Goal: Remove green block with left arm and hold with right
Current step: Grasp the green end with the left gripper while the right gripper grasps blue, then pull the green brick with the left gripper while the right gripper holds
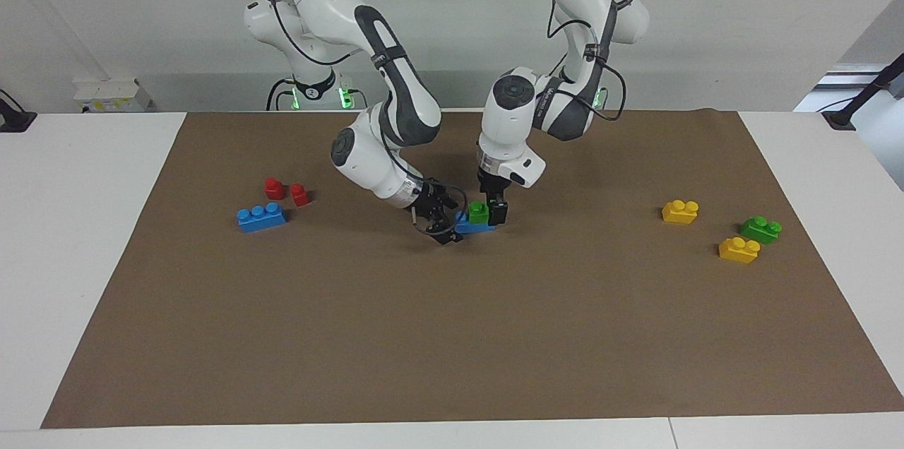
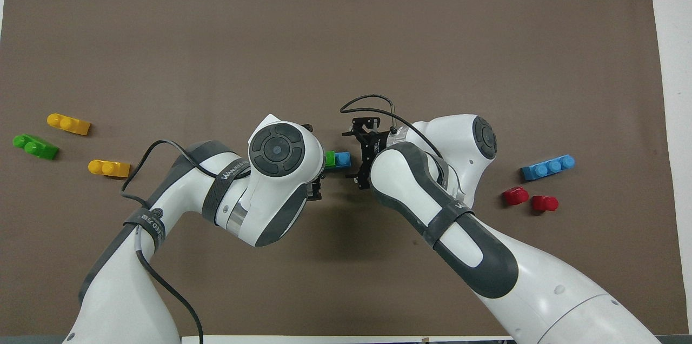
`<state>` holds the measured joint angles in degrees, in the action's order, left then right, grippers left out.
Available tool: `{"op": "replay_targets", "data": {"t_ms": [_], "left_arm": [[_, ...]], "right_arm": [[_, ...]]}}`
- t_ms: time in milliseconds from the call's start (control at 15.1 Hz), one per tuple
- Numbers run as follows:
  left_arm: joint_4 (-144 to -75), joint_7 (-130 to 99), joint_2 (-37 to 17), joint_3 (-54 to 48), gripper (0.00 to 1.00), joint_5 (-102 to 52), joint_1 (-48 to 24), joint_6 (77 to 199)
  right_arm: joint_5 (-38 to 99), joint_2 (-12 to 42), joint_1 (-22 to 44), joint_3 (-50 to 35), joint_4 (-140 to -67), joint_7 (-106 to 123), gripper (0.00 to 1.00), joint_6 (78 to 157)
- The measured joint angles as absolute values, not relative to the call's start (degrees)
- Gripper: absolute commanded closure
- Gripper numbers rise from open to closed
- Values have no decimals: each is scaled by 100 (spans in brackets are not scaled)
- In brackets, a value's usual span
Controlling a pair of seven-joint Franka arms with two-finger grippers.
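Note:
The green block sits on one end of a blue brick in the middle of the brown mat; it also shows in the overhead view beside the blue brick. My left gripper points straight down and is open at the green block. My right gripper comes in low from the side and is open at the blue brick's free end. The stack rests on the mat. In the overhead view the left wrist hides part of the green block.
A second green brick and two yellow bricks lie toward the left arm's end. A blue three-stud brick and two red pieces lie toward the right arm's end.

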<state>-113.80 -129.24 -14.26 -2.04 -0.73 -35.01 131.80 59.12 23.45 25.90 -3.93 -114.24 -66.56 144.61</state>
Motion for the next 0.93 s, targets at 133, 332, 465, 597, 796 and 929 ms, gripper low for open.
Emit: {"op": "replay_targets", "data": {"t_ms": [133,332,465,597,796,929], "left_arm": [[-11368,-12929,-1426,-204,0,-70,-3501,13180],[-11363,-12943,-1426,-201,1,-66,-3501,13180],[-11363,-12952,-1426,-199,1,-34,-3501,13180],[-11361,-12962,-1426,-196,1,0,-3499,13180],[-11361,-12965,-1426,-194,2,9,-3498,13180],[-11361,-12966,-1426,-192,5,13,-3498,13180]], "right_arm": [[5912,2367,2615,-397,-11425,-6656,6,14486],[5952,2369,2650,-397,-11425,-6656,22,14501],[5975,2369,2671,-397,-11425,-6655,52,14510],[6120,2369,2674,-396,-11427,-6656,90,14574],[6196,2372,2675,-396,-11468,-6656,100,14683],[6196,2371,2676,-398,-11470,-6656,100,14693]]}}
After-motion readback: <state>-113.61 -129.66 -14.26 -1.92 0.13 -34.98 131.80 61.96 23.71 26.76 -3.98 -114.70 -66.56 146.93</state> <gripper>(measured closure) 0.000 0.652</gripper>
